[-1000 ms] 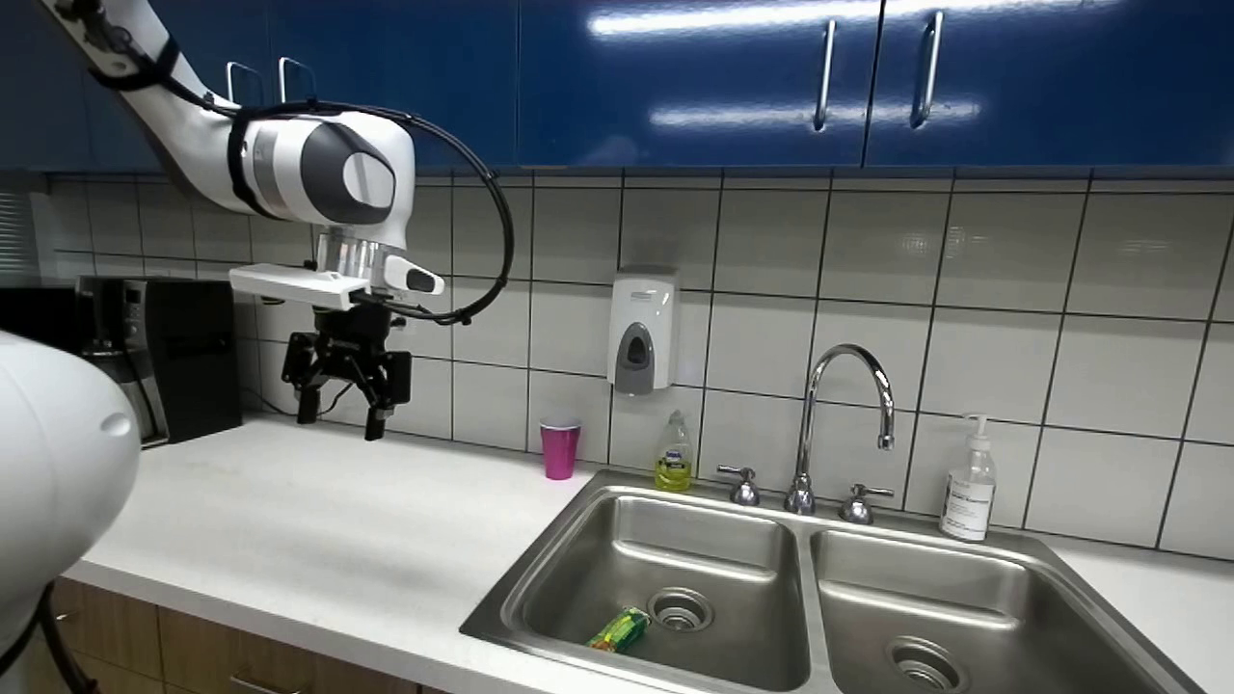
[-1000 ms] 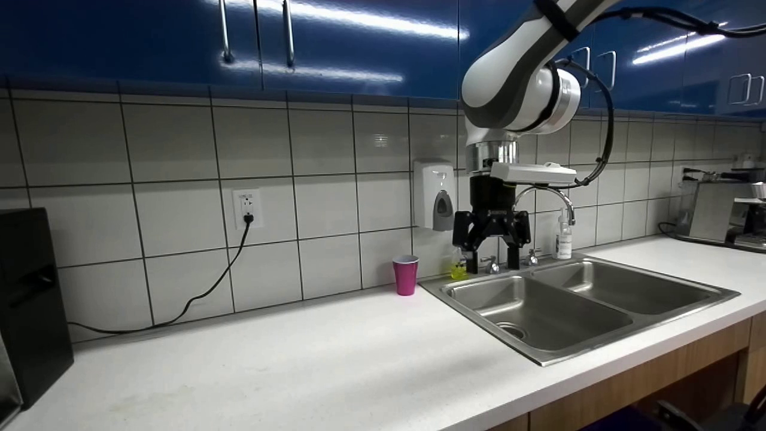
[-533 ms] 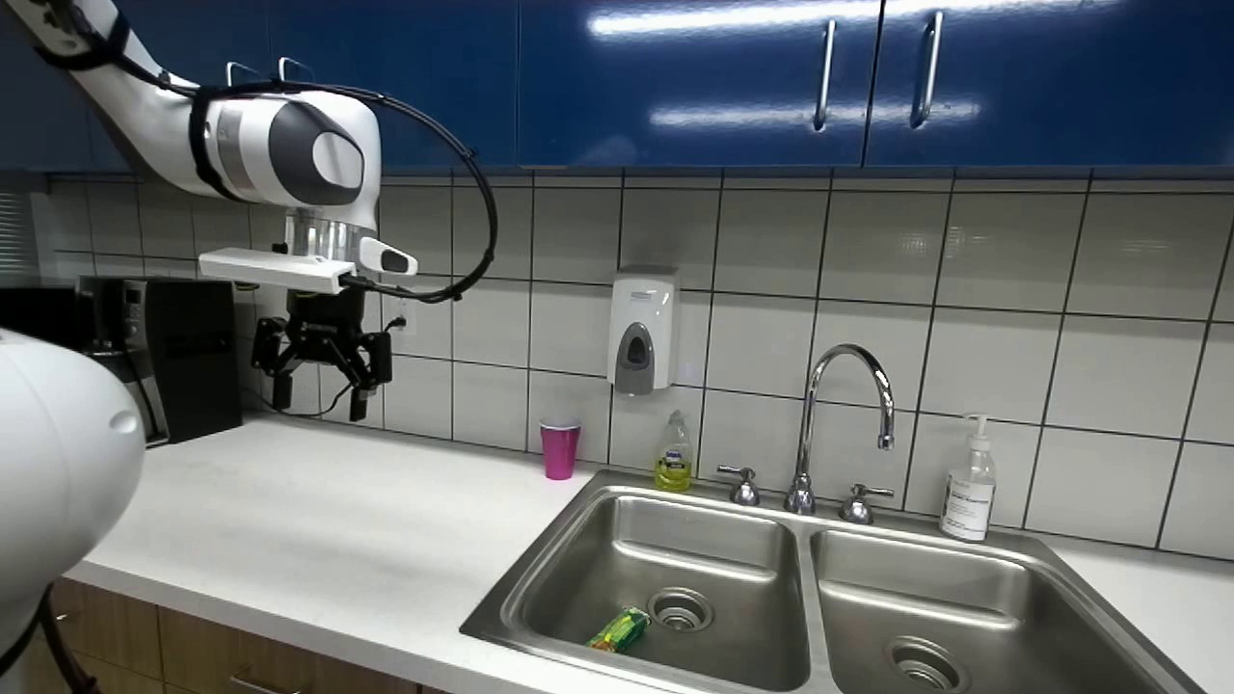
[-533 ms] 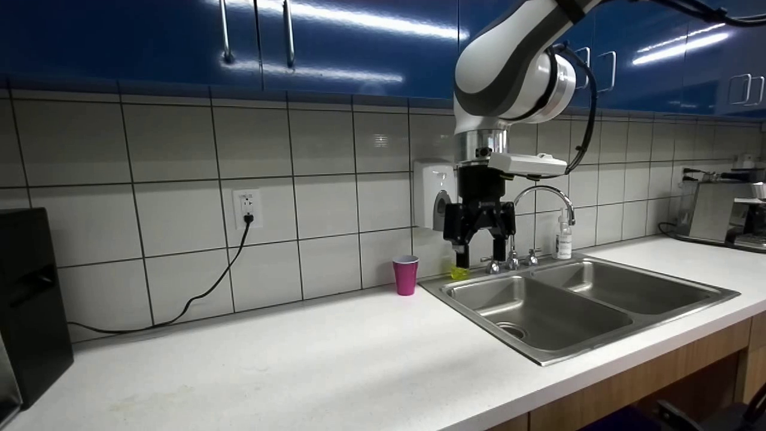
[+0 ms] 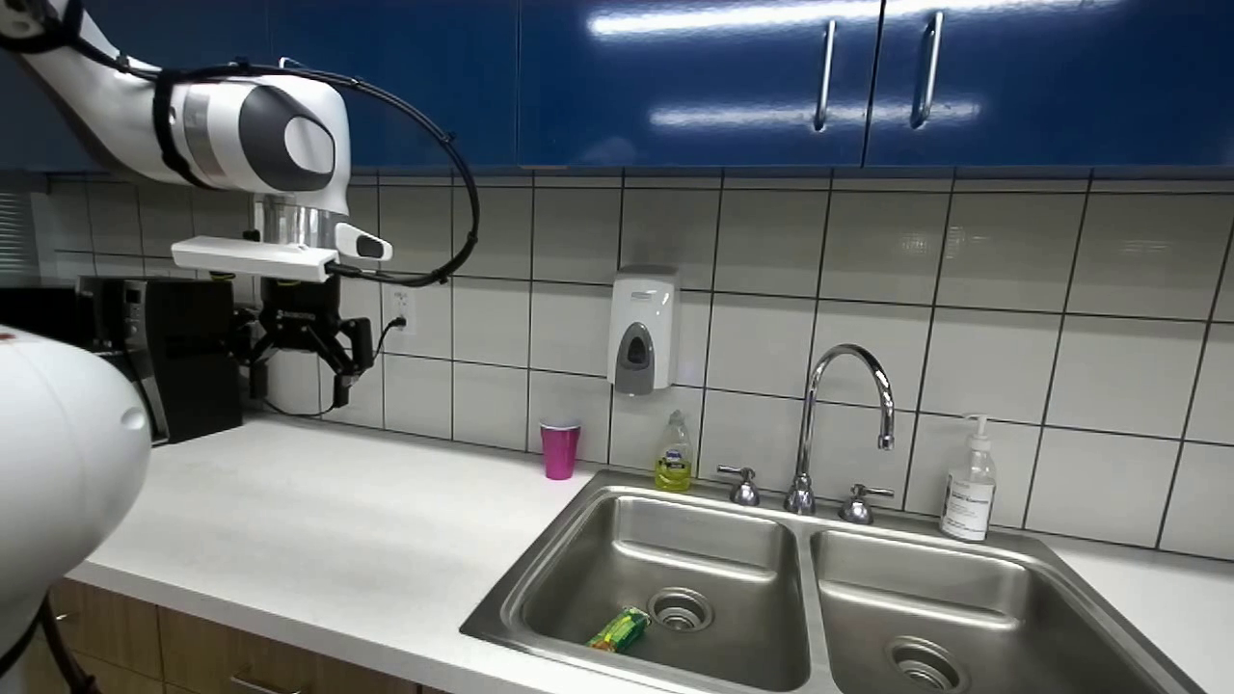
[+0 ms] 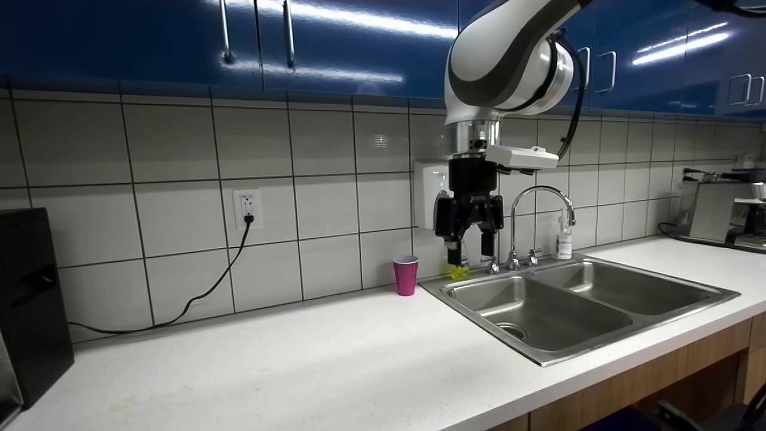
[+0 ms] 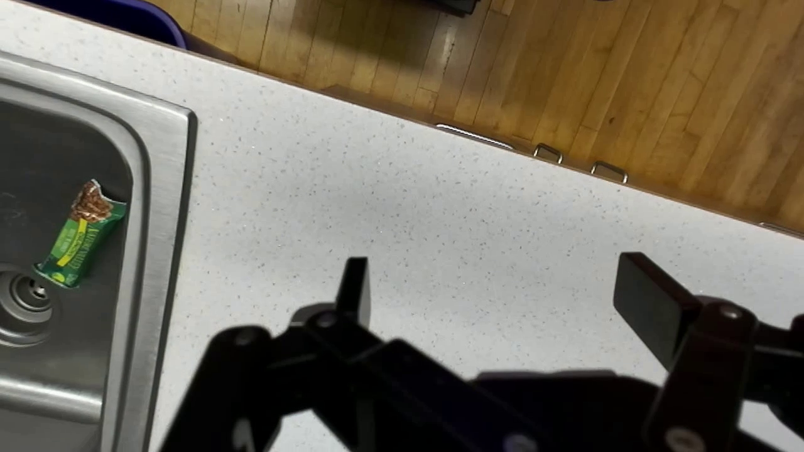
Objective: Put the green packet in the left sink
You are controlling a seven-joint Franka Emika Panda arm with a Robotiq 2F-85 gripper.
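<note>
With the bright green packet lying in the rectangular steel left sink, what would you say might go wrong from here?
The green packet lies with one end close to the round metal drain, so running water might push it over the opening. The open black gripper, if swung low toward the left sink, could knock the tapered pink cup on the white counter.
</note>
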